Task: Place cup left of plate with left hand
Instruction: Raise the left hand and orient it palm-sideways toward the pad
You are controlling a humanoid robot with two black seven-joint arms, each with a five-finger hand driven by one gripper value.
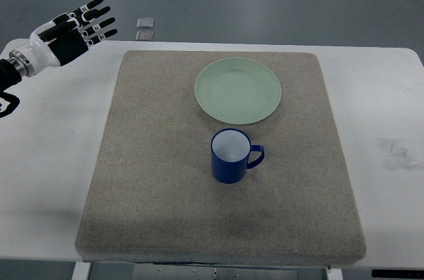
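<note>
Blue cup [230, 155] (upright) below green plate [238, 90]; left hand [73, 30] empty.

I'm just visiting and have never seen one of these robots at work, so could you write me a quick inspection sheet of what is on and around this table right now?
Surface: white table with a grey mat covering its middle.
Job's things: blue cup upright on the mat, white inside, handle pointing to the picture's right; pale green plate beyond it, apart from it. The cup is not yet left of the plate.
Clutter: faint smudge on the table's right side.
Hands: left hand over the table's far left corner, fingers spread, holding nothing; right hand not in view.
Cables: nothing seen.
Surroundings: grey floor; two small square objects on it beyond the table.
</note>
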